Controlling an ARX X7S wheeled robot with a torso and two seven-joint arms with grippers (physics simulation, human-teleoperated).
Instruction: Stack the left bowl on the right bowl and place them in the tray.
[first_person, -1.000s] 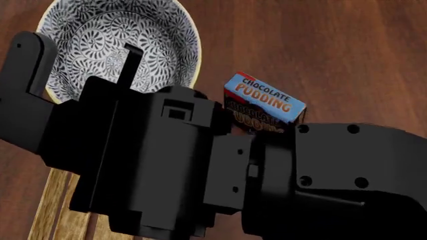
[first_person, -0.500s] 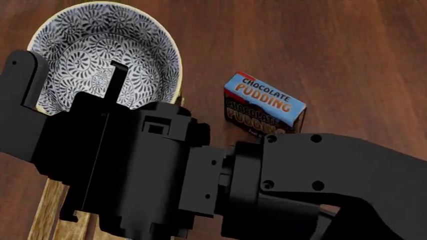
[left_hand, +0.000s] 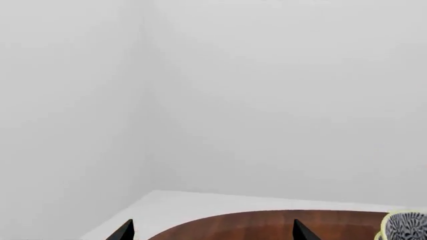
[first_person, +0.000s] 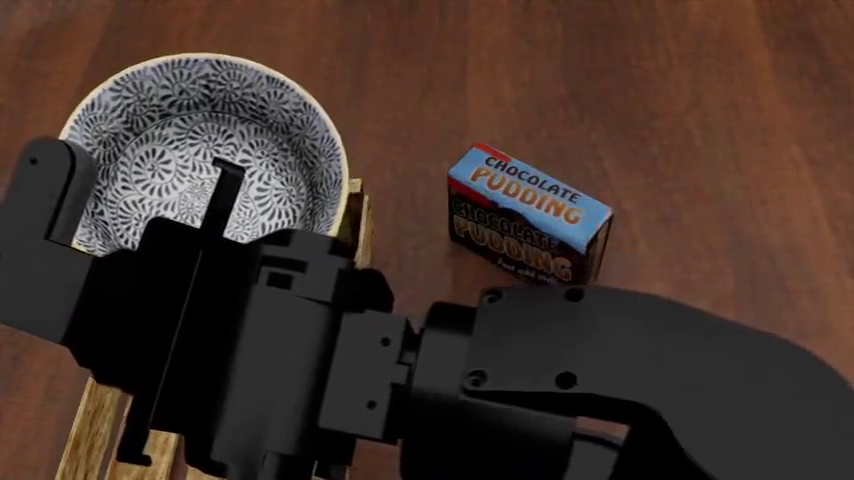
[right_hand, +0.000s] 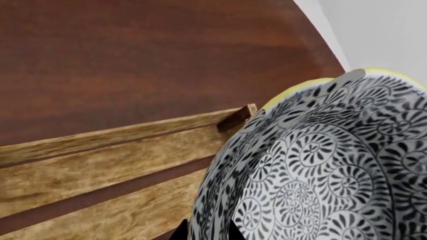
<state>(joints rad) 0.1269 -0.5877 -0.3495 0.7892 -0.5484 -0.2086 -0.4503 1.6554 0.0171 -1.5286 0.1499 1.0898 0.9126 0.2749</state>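
Placement looks close to finished, though not done: the patterned bowls hang over the far end of the tray (first_person: 100, 420), their rims overlapping the tray's corner post in the head view, and the right wrist view shows them tilted above the slats rather than seated flat. These are 2 bowls, nested; 2 yellow rim edges are visible, and no other bowl shows anywhere on the surface (first_person: 641, 90), so the stacking step is behind us. What seems left is to lower the bowls onto the slats, let go and back the arm away.

The right gripper (first_person: 134, 200) reaches forward across the tray from the near right, its bulky black wrist filling most of the head view. 1 thin finger stands inside the bowls and the thicker one sits outside the near-left wall, so it appears clamped on the rim. The chocolate pudding box (first_person: 530, 215) stands well clear to the right of the tray.

The left gripper (left_hand: 212, 231) is raised and aimed at the white wall, its 2 tips spread apart and empty, with a sliver of the bowls at the frame's edge
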